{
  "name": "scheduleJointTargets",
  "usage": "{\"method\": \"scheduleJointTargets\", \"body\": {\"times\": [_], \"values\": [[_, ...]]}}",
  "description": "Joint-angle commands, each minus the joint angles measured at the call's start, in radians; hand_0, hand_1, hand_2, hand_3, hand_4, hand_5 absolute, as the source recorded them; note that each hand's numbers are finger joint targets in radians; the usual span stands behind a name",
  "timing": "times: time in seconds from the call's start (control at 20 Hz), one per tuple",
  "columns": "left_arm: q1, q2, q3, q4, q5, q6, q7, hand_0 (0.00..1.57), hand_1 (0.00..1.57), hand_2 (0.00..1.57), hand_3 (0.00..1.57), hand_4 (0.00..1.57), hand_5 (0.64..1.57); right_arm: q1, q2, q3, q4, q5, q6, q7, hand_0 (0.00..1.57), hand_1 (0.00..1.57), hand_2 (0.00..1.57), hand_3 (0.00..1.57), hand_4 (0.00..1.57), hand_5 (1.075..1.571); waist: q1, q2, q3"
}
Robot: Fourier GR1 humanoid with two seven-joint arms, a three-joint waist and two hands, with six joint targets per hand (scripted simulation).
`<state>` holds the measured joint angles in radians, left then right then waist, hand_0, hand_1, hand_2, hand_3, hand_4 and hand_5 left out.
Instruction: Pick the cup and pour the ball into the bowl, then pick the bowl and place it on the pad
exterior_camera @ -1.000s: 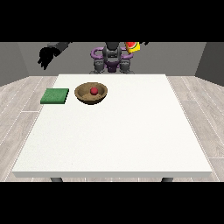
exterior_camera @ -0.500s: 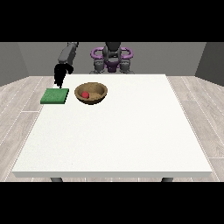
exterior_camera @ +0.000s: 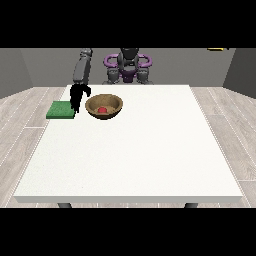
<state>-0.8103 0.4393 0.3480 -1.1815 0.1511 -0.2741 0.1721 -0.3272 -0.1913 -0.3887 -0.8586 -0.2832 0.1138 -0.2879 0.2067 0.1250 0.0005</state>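
Front view: my hand at the view's left (exterior_camera: 77, 97) hangs between the green pad (exterior_camera: 61, 109) and the wooden bowl (exterior_camera: 104, 106), fingers pointing down; I cannot tell whether they are spread or curled. The red ball (exterior_camera: 102, 110) lies in the bowl. Risk: tilting the bowl during pickup could spill the ball. My other hand and the cup are barely visible at the top right edge.

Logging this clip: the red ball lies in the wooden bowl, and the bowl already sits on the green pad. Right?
Not quite. The front view shows the red ball in the wooden bowl, but the bowl stands on the white table, beside the green pad, not on it.
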Motion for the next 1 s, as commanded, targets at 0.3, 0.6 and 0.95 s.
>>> {"method": "scheduleJointTargets", "body": {"times": [0.3,0.6,0.95], "values": [[0.003,0.099,0.052,-0.101,0.114,-0.063,0.071,0.0,0.0,0.0,0.0,1.02,1.538,-0.103,-0.005,-0.017,0.255,0.015,0.012,-0.203,0.0,0.0,0.0,0.0,0.51,1.552,0.015,0.097,0.0011],[0.04,0.154,0.081,-0.107,0.125,-0.068,0.052,0.0,0.0,0.0,0.0,1.01,1.542,-0.132,-0.017,0.009,0.281,0.029,0.025,-0.231,0.0,0.0,0.0,0.0,0.45,1.544,-0.027,0.117,0.0006],[0.085,0.125,0.085,-0.131,0.144,-0.048,0.021,0.0,0.0,0.0,0.0,1.02,1.537,-0.209,0.036,0.033,0.307,0.033,-0.03,-0.217,0.0,0.0,0.0,0.0,0.46,1.55,-0.022,0.108,0.0004]]}}
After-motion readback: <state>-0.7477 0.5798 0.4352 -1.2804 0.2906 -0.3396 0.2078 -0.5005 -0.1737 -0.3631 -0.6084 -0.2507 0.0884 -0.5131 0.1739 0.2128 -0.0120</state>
